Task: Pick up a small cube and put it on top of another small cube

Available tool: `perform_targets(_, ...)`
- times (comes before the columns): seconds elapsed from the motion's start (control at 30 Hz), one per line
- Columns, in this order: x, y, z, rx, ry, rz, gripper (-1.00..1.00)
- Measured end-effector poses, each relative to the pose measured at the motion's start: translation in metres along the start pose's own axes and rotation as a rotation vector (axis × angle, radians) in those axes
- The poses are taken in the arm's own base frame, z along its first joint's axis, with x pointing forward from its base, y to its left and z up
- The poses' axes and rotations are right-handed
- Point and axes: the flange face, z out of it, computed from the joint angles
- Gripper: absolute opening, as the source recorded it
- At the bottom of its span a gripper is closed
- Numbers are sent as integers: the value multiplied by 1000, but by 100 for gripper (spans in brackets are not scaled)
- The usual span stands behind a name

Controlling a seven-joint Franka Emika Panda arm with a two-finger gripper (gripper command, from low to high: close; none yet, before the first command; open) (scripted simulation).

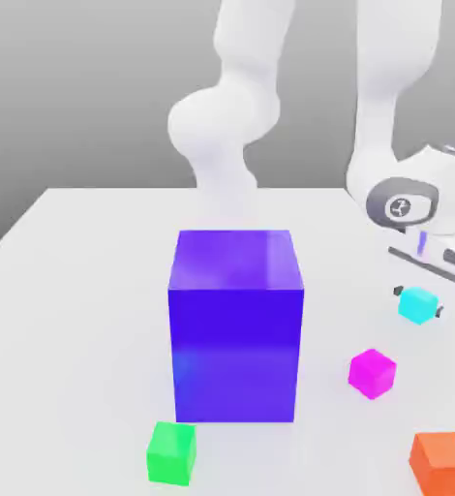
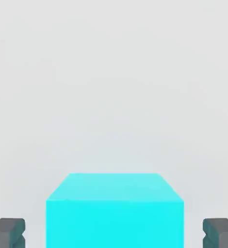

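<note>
A small cyan cube [image 1: 417,304] sits at the exterior view's right, on the white table [image 1: 76,291]. My gripper [image 1: 417,300] hangs straight over it, open, with one dark fingertip on each side. In the hand view the cyan cube [image 2: 114,213] lies between the two grey fingertips [image 2: 8,232], and a gap shows on both sides, so the gripper [image 2: 114,233] is not touching it. Other small cubes lie nearer the front: a magenta cube [image 1: 372,373], an orange cube [image 1: 442,463] and a green cube [image 1: 171,451].
A large blue cube [image 1: 235,325] stands in the middle of the table, far taller than the small ones. The white arm [image 1: 222,116] rises behind it. The table's front edge is close to the green and orange cubes.
</note>
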Motion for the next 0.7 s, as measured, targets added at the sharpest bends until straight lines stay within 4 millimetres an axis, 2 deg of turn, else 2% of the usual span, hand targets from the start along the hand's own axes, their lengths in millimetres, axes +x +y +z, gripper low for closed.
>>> perform_targets(0.37,0,-1,-57,1,-1,-2,100)
perform_targets(0.7,-25,84,-61,2,-4,581,100)
